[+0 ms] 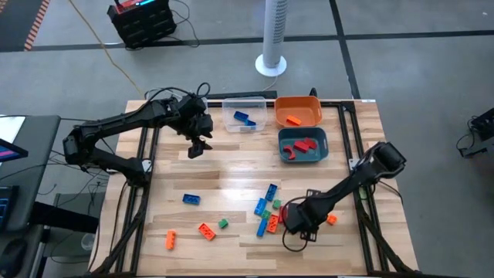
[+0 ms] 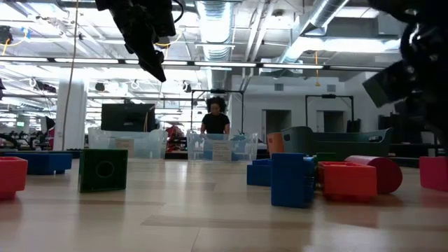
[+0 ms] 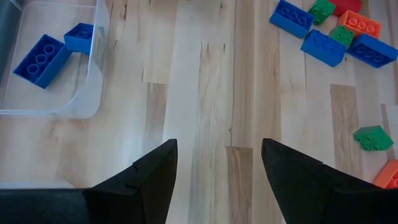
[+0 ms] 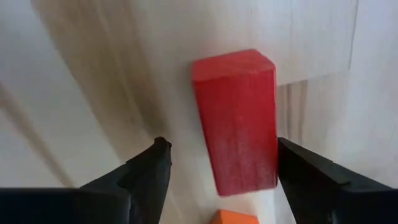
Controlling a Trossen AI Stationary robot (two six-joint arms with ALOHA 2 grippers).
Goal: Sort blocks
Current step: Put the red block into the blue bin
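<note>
Loose blocks lie on the wooden table's near half: a blue, green, orange and red cluster, a blue one, orange ones and a green one. My right gripper is low at the cluster's right side. It is open, its fingers on either side of a red block that lies flat on the wood, with an orange block just beneath. My left gripper hangs open above bare table near the clear bins; in its wrist view nothing lies between the fingers.
Four bins stand at the far edge. One clear bin holds blue blocks, the orange bin holds an orange block, and the teal bin holds red ones. A lone orange block lies right of my right gripper. Bare wood spans the table's middle.
</note>
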